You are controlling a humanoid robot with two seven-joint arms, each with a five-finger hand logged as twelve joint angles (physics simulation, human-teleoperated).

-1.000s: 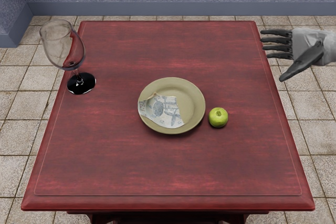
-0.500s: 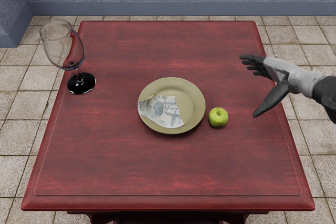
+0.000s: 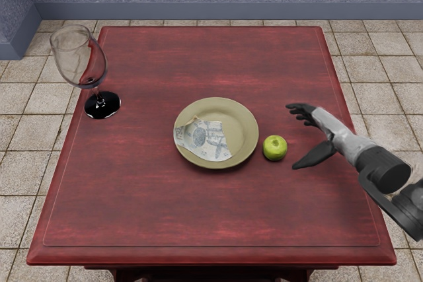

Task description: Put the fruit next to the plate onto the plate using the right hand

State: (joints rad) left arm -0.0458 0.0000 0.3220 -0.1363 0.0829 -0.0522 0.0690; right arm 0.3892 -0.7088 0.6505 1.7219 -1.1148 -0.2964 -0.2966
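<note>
A green apple point(image 3: 275, 148) sits on the red table just right of the olive plate point(image 3: 238, 120), close to its rim but apart from it. A banknote point(image 3: 201, 139) lies on the plate's left half. My right hand point(image 3: 304, 137) comes in from the lower right and hovers just right of the apple, fingers spread, thumb pointing toward the fruit, holding nothing. A small gap remains between thumb tip and apple. The left arm is out of sight.
A tall wine glass point(image 3: 82, 67) stands near the table's far left edge. The red table point(image 3: 211, 216) has a raised rim all round; tiled floor surrounds it.
My right hand has swung in from beyond the table's right edge, moving left and down toward the apple. Apple, plate and glass have not moved.
</note>
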